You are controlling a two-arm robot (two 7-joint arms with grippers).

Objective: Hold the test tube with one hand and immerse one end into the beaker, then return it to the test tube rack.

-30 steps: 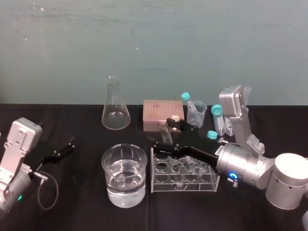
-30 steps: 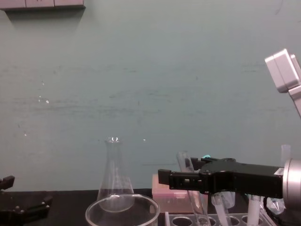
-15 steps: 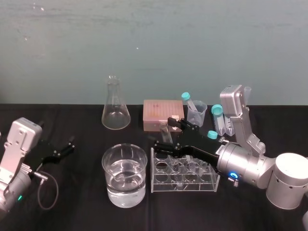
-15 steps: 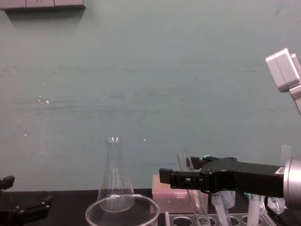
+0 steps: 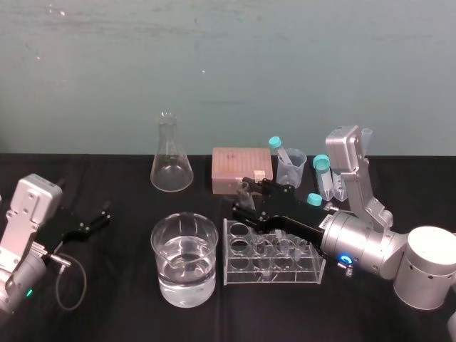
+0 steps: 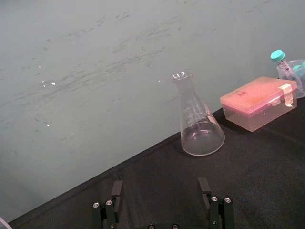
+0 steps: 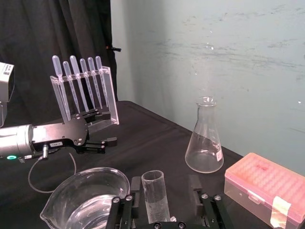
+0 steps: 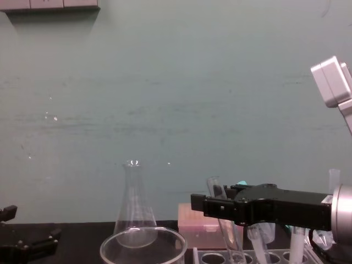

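Your right hand (image 5: 241,194) reaches in over the end of the test tube rack (image 5: 271,275) nearest the beaker (image 5: 184,285). Its two black fingers (image 7: 136,187) stand apart on either side of the test tube (image 7: 155,195). In the right wrist view you can see a clear gap between the glass and one finger. The other finger sits just beside the tube, and you cannot tell whether it touches.

The test tube stands in the rack with its lower end down in a hole at that end. It is tilted, with its open mouth leaning toward the beaker side. The beaker sits on the black tabletop (image 5: 114,299) just beside the rack and is partly filled with clear liquid.

Your left hand (image 5: 96,217) rests low over the tabletop, well apart from the glassware, with its fingers spread wide. A conical flask (image 5: 171,167) and a pink box (image 5: 241,165) stand farther back.
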